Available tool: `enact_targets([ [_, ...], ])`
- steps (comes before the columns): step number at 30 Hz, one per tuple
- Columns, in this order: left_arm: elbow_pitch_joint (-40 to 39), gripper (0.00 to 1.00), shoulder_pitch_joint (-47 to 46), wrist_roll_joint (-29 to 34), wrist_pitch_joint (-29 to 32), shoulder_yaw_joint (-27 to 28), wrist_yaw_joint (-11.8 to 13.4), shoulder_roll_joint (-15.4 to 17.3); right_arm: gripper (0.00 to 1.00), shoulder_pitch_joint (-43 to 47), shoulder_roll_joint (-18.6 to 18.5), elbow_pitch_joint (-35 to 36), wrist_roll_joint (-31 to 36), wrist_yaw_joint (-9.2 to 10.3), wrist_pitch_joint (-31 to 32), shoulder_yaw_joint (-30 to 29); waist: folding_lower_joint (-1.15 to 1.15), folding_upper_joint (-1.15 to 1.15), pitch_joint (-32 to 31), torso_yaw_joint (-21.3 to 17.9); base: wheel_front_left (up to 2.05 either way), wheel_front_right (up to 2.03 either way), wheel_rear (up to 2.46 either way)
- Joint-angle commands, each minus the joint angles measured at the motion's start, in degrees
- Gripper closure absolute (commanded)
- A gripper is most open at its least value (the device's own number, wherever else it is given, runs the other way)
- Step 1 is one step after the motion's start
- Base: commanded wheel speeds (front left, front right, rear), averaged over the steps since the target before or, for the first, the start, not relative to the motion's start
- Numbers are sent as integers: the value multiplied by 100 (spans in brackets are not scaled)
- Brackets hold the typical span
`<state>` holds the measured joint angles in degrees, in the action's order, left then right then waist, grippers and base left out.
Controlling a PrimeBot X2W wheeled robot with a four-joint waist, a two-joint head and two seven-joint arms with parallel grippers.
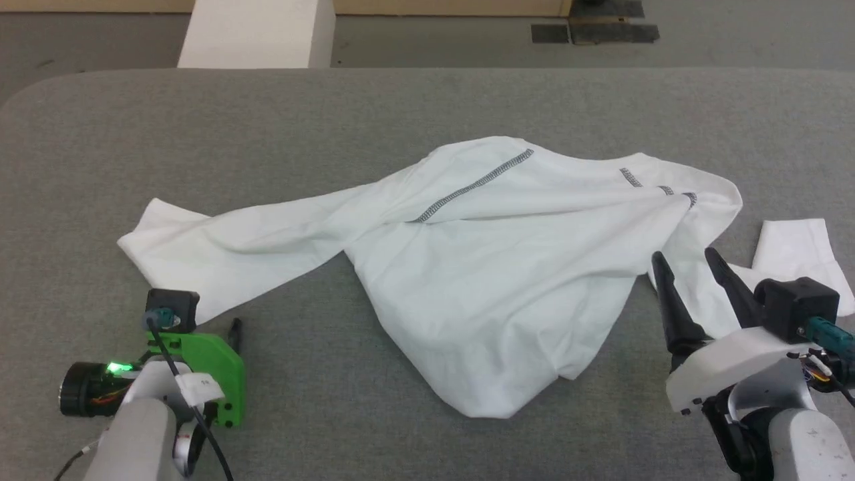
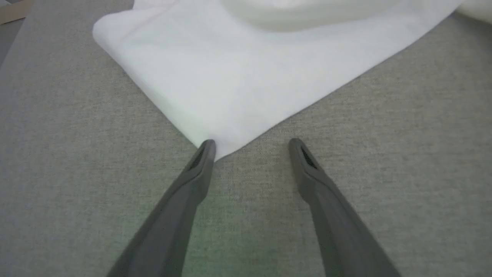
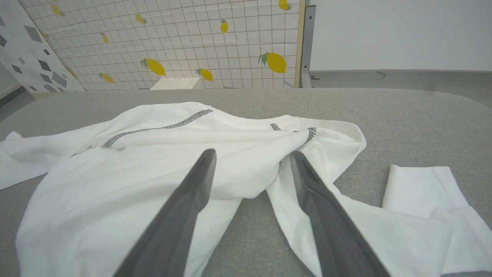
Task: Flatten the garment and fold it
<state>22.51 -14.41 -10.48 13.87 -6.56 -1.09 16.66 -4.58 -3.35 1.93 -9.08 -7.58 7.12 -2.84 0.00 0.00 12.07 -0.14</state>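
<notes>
While both grippers stand with their fingers spread wide and nothing clamped between them, the garment (image 1: 494,280) lies rumpled across the middle of the grey surface (image 1: 334,113); its body is bunched and creased, with grey zigzag stitching (image 1: 477,184) running along a shoulder seam; one sleeve (image 1: 227,247) stretches out toward the robot's left, and the other sleeve's cuff (image 1: 798,250) lies off to the right. The left gripper (image 2: 250,148) sits low over the surface at the end of the left-hand sleeve; in the left wrist view one fingertip (image 2: 207,148) meets the corner of the white cloth, though whether it touches cannot be told, and the other fingertip is over bare grey surface. Its pale forearm comes up from the lower left of the head view, with a green bracket (image 1: 207,371) at the wrist. The right gripper (image 1: 685,257) is raised at the lower right, its long fingers pointing forward and slightly left over the garment's right edge; in the right wrist view one finger hangs over the folded body and the other over the start of the right sleeve, and the cloth beneath looks free of both.
</notes>
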Motion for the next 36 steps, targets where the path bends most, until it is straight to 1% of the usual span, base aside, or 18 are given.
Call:
enact_targets([
  [1,25,0,-126,61,165,-21,18,86,0,-63,15,63,-14,9,-26,22,0,0,190,-166,0,0,0],
  [6,21,0,-201,52,500,-25,22,218,0,-151,29,154,58,9,-82,29,0,0,322,-242,0,0,0],
  [7,11,51,-202,40,530,-15,41,225,0,-158,31,160,69,9,-101,21,0,0,337,-250,0,0,0],
  [8,-9,68,-201,20,523,-5,46,223,0,-160,33,163,73,9,-113,13,0,0,346,-253,0,0,0],
  [9,-43,100,-195,-24,477,20,49,209,0,-159,35,164,81,9,-128,4,0,0,353,-252,0,0,0],
  [12,-182,100,-150,-147,282,86,64,131,0,-136,40,166,94,9,-186,-46,0,0,313,-217,0,0,0],
  [16,-591,100,60,-281,16,153,132,2,0,-58,44,144,89,9,-195,-118,0,0,140,-99,0,0,0],
  [20,-1348,100,385,-475,98,196,119,-57,0,42,45,127,6,9,-189,-177,0,0,-87,104,0,0,0],
  [24,-2468,100,798,-744,643,178,18,-6,0,146,46,146,-32,9,-170,-229,0,0,-277,359,0,0,0],
  [27,-3437,100,1149,-977,1234,163,-25,91,0,209,46,182,-56,9,-134,-241,0,0,-361,521,0,0,0],
  [31,-4563,100,1514,-1300,1844,245,27,182,0,228,46,233,-86,9,-111,-249,0,0,-404,622,0,0,0],
  [36,-5513,100,1744,-1728,2294,416,160,177,0,240,46,292,-109,9,-90,-266,0,0,-394,615,0,0,0],
])
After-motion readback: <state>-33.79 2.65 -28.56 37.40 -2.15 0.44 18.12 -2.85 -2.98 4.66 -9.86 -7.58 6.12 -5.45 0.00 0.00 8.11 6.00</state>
